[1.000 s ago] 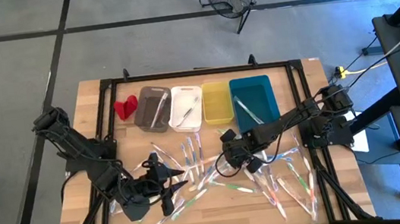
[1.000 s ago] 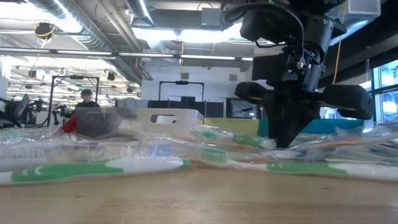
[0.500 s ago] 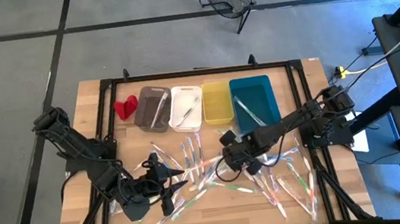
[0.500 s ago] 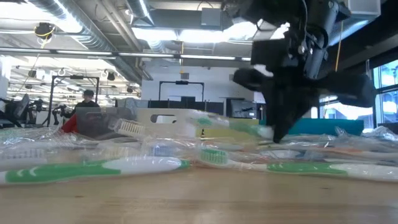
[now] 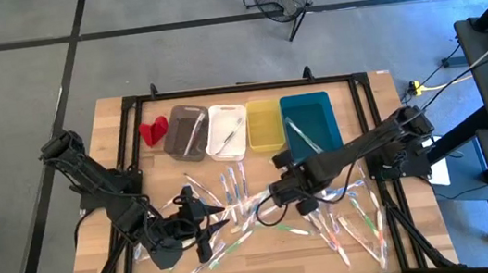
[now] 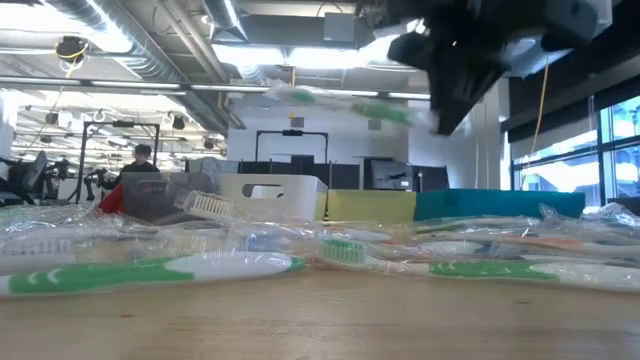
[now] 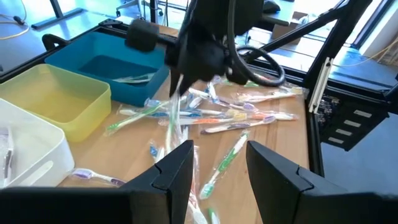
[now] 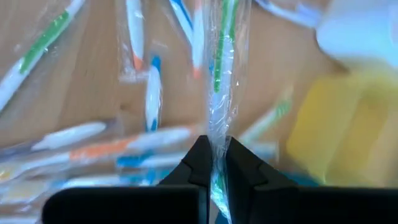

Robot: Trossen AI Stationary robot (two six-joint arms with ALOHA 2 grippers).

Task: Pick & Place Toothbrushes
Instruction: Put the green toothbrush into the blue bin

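Dozens of wrapped toothbrushes [image 5: 334,221] lie strewn over the wooden table's near half. My right gripper [image 5: 270,197] is above the pile's middle, shut on a green-and-white toothbrush [image 6: 330,103] in a clear wrapper, which is up in the air. My left gripper [image 7: 217,168] hovers open over the near left of the table, with nothing between its fingers. Grey [image 5: 185,130], white [image 5: 227,131], yellow [image 5: 264,123] and teal [image 5: 309,124] bins stand in a row at the far side. Three of them hold a brush or two; the yellow one shows none. My right gripper pinches the green-and-white toothbrush between its two fingers, on the clear wrapper near one end [image 8: 216,146]. The fingers come from above, slanting steeply down. The brush sticks out nearly level from the fingers, lifted clear of the pile and the table.
A small red object [image 5: 153,129] lies left of the grey bin. A black frame [image 5: 128,104] runs around the table. Bare wood [image 5: 268,255] shows along the near edge. A person [image 6: 140,160] stands far back in the room.
My right gripper has risen from the pile and rolled at the wrist, staying shut. The green-and-white toothbrush has gone up with it, from lying among the others to well above the bins' rims.
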